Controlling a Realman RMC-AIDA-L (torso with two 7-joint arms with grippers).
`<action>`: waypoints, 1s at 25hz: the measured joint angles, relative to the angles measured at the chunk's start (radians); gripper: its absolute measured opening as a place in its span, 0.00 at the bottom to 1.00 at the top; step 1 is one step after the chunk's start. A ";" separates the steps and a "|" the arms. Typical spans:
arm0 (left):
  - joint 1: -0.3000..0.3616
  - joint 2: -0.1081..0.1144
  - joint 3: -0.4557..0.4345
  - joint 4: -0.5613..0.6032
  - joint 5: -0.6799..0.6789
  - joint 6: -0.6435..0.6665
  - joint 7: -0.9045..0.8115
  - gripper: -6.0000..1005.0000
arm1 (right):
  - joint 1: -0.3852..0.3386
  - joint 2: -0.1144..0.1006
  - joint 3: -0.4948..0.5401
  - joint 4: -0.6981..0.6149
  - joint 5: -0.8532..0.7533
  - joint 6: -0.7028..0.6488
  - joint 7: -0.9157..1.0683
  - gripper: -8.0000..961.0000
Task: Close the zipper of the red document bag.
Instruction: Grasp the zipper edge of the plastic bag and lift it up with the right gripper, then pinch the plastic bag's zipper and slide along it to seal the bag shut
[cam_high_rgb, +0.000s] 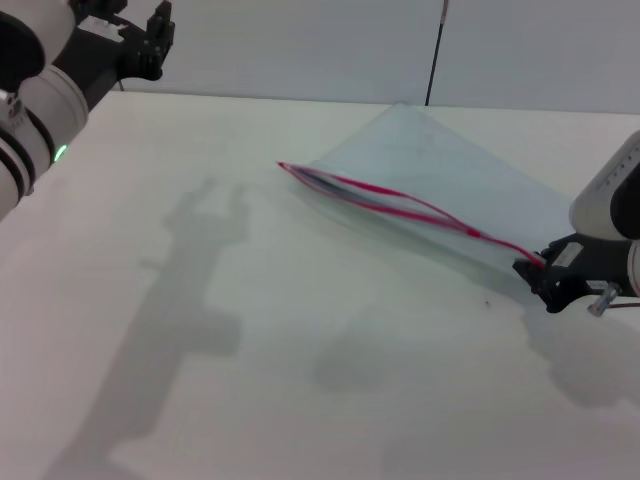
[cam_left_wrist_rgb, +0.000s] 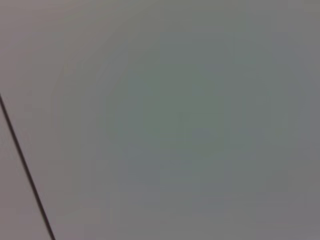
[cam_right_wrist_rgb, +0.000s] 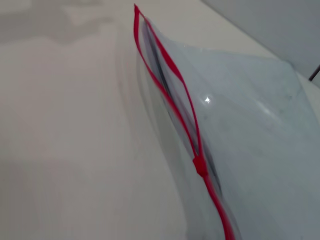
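The red document bag (cam_high_rgb: 455, 190) lies on the white table (cam_high_rgb: 250, 330), its zipper (cam_high_rgb: 400, 205) gaping along most of its length. The right gripper (cam_high_rgb: 535, 268) pinches the zipper's near end — the slider (cam_right_wrist_rgb: 200, 165) sits close by. The left gripper (cam_high_rgb: 150, 45) hangs well away from the bag, fingers spread.

A white table (cam_high_rgb: 250, 400) is filling most of the head view, its matte top catching soft grey shadows (cam_high_rgb: 190, 300) toward the left. Behind it a pale grey wall (cam_high_rgb: 300, 45) is running across the back, with a thin dark vertical line (cam_high_rgb: 436, 50) dividing it. Light is falling evenly from above, casting diffuse, blurred edges.
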 joint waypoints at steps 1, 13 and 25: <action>-0.004 0.001 0.006 0.006 0.000 0.017 0.001 0.45 | -0.003 0.000 0.000 -0.007 0.000 0.000 0.003 0.12; -0.082 0.045 0.009 0.079 -0.080 0.190 -0.101 0.44 | -0.036 0.001 0.013 -0.096 0.003 0.001 0.018 0.07; -0.110 0.172 -0.005 -0.181 -0.002 -0.418 -0.574 0.44 | -0.030 0.000 0.023 -0.092 0.039 0.014 0.015 0.07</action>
